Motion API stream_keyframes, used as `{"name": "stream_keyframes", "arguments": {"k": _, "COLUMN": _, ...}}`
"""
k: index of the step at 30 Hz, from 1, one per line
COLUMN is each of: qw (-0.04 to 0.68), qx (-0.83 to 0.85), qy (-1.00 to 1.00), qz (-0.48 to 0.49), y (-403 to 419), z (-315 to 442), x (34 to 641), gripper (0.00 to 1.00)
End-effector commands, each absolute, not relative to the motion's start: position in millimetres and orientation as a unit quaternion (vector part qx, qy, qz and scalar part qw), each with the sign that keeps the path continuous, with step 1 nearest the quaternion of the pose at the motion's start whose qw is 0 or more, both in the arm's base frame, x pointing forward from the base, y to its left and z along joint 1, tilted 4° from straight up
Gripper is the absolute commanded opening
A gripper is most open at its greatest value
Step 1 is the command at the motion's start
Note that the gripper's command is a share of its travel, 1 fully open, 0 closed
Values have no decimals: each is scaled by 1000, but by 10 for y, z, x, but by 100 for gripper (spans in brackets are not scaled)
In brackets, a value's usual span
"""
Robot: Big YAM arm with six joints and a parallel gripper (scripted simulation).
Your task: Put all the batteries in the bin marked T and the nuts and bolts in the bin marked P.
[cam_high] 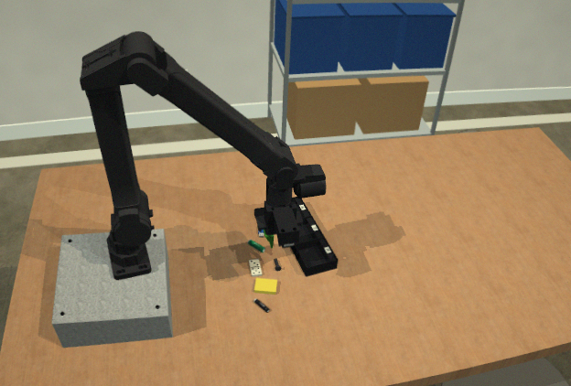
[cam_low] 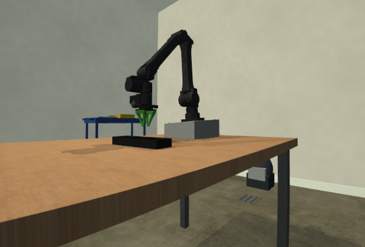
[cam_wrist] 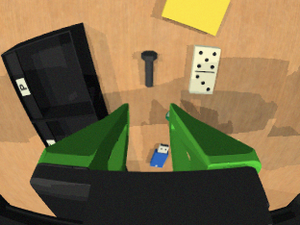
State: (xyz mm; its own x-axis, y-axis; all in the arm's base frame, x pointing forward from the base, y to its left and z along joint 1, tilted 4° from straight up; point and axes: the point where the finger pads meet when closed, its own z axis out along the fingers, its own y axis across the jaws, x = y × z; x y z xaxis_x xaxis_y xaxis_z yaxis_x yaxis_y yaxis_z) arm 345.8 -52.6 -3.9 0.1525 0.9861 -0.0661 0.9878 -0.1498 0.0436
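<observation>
Nothing binned yet — your claw (cam_wrist: 149, 131) hangs part-spread and holding nothing, low beside the bins (cam_high: 317, 252). Green battery (cam_high: 256, 245), black battery (cam_high: 261, 305) and bolt (cam_wrist: 149, 68) all lie on the table (cam_high: 414, 234).

One arm (cam_high: 210, 110) stands on one grey block (cam_high: 110, 287) on one desk (cam_high: 437, 243). It carries one tool (cam_wrist: 148, 131) with two green fingers.

On the desk lie:
- one black bin row (cam_high: 317, 252) with three compartments, each with one white label
- two batteries: one green (cam_high: 256, 245), one black (cam_high: 261, 305)
- one black bolt (cam_wrist: 149, 66)
- one domino (cam_wrist: 206, 69), showing five pips on one half and three on the other
- one yellow pad (cam_wrist: 195, 5)
- one blue USB stick (cam_wrist: 161, 155)

Behind the desk stands one rack (cam_high: 286, 49) holding six blue boxes (cam_high: 308, 38) and two brown cartons (cam_high: 322, 105).

In the exterior view, one blue side table (cam_low: 88, 119) bears one yellow thing (cam_low: 125, 115).
</observation>
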Motion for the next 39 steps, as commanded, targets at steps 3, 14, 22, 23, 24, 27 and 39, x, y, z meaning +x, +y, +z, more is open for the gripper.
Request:
{"name": "stream_keyframes", "arguments": {"k": 3, "qw": 39, "qx": 760, "qy": 648, "qz": -14, "y": -503, "z": -89, "x": 3449, "gripper": 29}}
{"name": "stream_keyframes", "arguments": {"k": 14, "qw": 36, "qx": 760, "qy": 648, "qz": -17, "y": -504, "z": -84, "x": 3444, "gripper": 29}}
{"name": "stream_keyframes", "arguments": {"k": 22, "qw": 39, "qx": 760, "qy": 649, "qz": -14, "y": -587, "z": -325, "x": 3455, "gripper": 29}}
{"name": "stream_keyframes", "arguments": {"k": 23, "qw": 39, "qx": 759, "qy": 650, "qz": -14, "y": -590, "z": -366, "x": 3450, "gripper": 29}}
{"name": "stream_keyframes", "arguments": {"k": 24, "qw": 39, "qx": 759, "qy": 650, "qz": -14, "y": -592, "z": -406, "x": 3446, "gripper": 29}}
{"name": "stream_keyframes", "arguments": {"k": 27, "qw": 39, "qx": 757, "qy": 652, "qz": -14, "y": -577, "z": -527, "x": 3444, "gripper": 29}}
{"name": "stream_keyframes", "arguments": {"k": 39, "qw": 56, "qx": 756, "qy": 653, "qz": 1, "y": -608, "z": -571, "x": 3699, "gripper": 29}}
